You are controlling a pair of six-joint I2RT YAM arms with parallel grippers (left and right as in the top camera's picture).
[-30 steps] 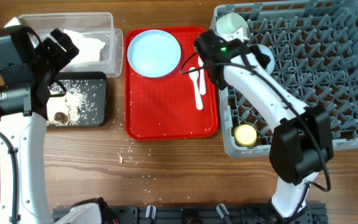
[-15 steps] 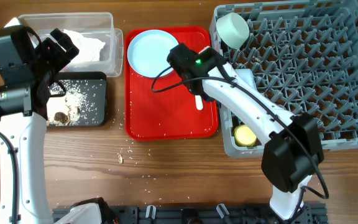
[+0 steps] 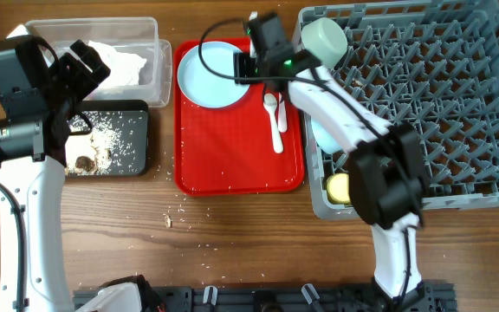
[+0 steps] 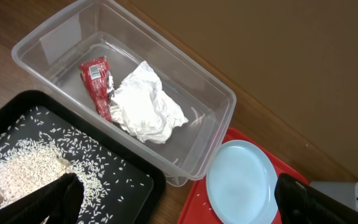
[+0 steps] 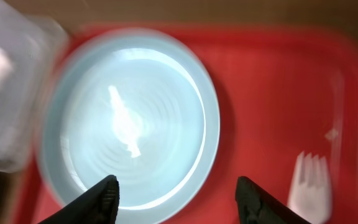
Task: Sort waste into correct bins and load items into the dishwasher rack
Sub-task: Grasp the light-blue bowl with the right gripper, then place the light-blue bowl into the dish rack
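Note:
The pale blue plate (image 3: 211, 74) lies at the back of the flat red tray (image 3: 232, 165). My right gripper (image 3: 243, 66) hovers open over the plate's (image 5: 129, 118) right edge, nothing between its fingers (image 5: 105, 198). The white fork (image 5: 309, 180) and spoon (image 3: 272, 109) lie on the tray to the right. My left gripper (image 4: 179, 205) stands open above the clear tub (image 4: 213, 93), which holds the red wrapper (image 4: 96, 84) and the white napkin (image 4: 145, 102). Rice and scraps lie in the black tray (image 4: 142, 180). In the grey rack (image 3: 457, 113) are a mint bowl (image 3: 323, 39), a second bowl (image 3: 326, 134) and the yellow cup (image 3: 342, 186).
A few crumbs (image 3: 170, 220) are scattered on the wooden table in front of the red tray. The right arm reaches across the rack's left edge. The clear tub (image 3: 150, 52) and black tray (image 3: 137, 130) sit one behind the other left of the red tray.
My right gripper has opened and swung left from the rack's back-left corner to above the plate. The left arm has not moved.

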